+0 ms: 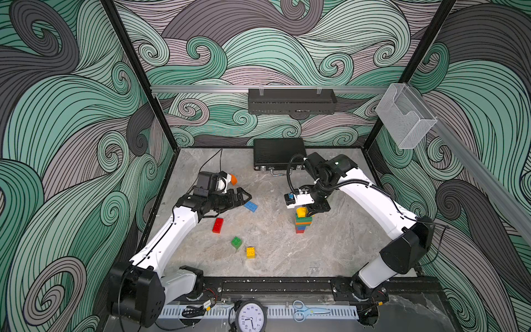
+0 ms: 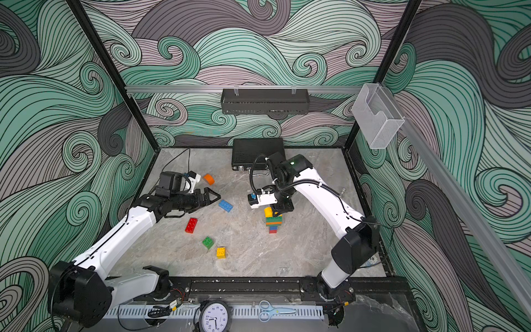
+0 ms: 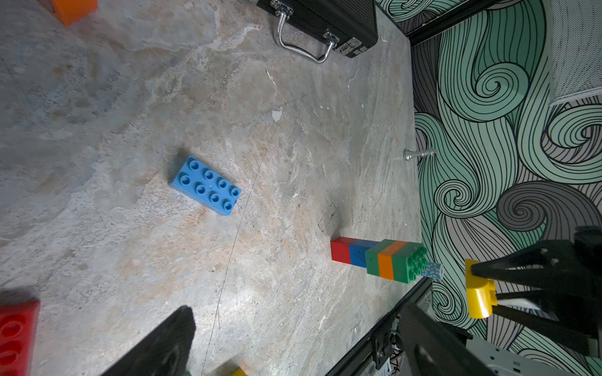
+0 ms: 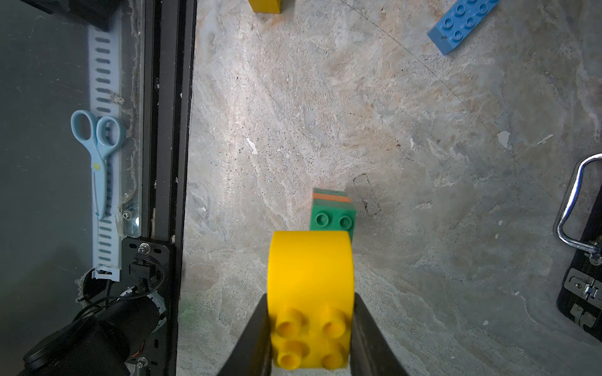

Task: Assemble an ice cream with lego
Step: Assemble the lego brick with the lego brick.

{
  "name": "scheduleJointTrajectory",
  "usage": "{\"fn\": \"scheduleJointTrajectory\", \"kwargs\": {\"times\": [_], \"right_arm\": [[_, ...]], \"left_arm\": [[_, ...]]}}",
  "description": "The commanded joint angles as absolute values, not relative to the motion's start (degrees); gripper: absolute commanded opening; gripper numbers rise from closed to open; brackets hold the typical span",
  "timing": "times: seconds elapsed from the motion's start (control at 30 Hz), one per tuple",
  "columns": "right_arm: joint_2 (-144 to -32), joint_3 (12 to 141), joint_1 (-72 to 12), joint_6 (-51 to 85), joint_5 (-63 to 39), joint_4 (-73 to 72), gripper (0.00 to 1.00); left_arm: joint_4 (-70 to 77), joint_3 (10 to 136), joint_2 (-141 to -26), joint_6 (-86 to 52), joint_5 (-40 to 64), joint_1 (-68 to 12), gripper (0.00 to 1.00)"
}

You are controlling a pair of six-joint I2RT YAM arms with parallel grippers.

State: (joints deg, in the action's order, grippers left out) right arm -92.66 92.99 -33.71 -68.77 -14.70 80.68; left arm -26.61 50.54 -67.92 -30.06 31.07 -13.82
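Note:
A lego tower [image 1: 301, 224] [image 2: 273, 223] [image 3: 374, 257] stands right of the table's middle, stacked red, blue, green, orange, green. My right gripper [image 1: 309, 211] [image 4: 311, 298] is shut on a yellow half-round piece [image 1: 300, 212] [image 3: 477, 293] and holds it a short gap above the tower's studded green top [image 4: 332, 221]. My left gripper [image 1: 244, 197] [image 3: 298, 325] hovers open and empty beside a loose blue oblong brick [image 1: 250, 206] [image 3: 205, 185]. A red oblong brick [image 1: 217, 225], a green square brick [image 1: 236, 242], a yellow square brick [image 1: 250, 252] and an orange half-round piece [image 2: 209, 178] lie loose.
A black briefcase [image 1: 278, 153] [image 3: 325, 19] with a chrome handle lies at the back wall, behind the right arm. Blue scissors [image 4: 97, 146] and a clock [image 1: 250, 317] sit beyond the front rail. A black shelf [image 1: 291, 100] hangs on the back wall.

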Motion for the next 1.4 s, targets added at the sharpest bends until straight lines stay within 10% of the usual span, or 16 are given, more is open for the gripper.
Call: {"fn": "scheduleJointTrajectory", "kwargs": {"times": [0.0, 1.37], "right_arm": [[-93.1, 91.6, -34.0, -68.2, -14.3, 79.2, 0.0], [-96.1, 89.0, -35.5, -64.5, -10.7, 77.5, 0.0]], "left_arm": [[-23.2, 50.6, -69.6, -30.1, 34.1, -13.5, 0.98], [-22.8, 50.3, -71.0, -30.5, 34.1, -13.7, 0.98]]}}
